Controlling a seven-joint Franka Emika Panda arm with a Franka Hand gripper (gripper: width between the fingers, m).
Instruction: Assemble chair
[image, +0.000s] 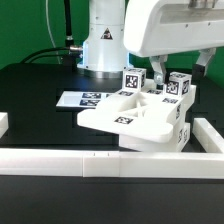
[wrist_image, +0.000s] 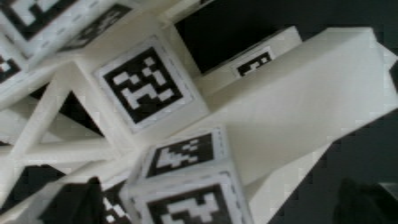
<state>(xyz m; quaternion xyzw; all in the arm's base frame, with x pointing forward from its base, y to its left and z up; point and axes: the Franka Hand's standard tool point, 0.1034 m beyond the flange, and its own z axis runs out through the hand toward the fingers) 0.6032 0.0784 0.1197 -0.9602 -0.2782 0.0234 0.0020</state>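
The chair is a part-built cluster of white panels, bars and blocks with black-and-white tags, resting near the front right of the black table. Two tagged uprights stick up from it. My gripper hangs just above these uprights, jaws spread wide. In the wrist view the chair's tagged pieces fill the picture at very close range. A tagged block lies between my dark fingers, and my gripper is open around it. Whether the pads touch the block does not show.
The marker board lies flat on the table behind the chair, towards the exterior view's left. A low white border wall runs along the front and up the right side. The arm's base stands at the back with black cables.
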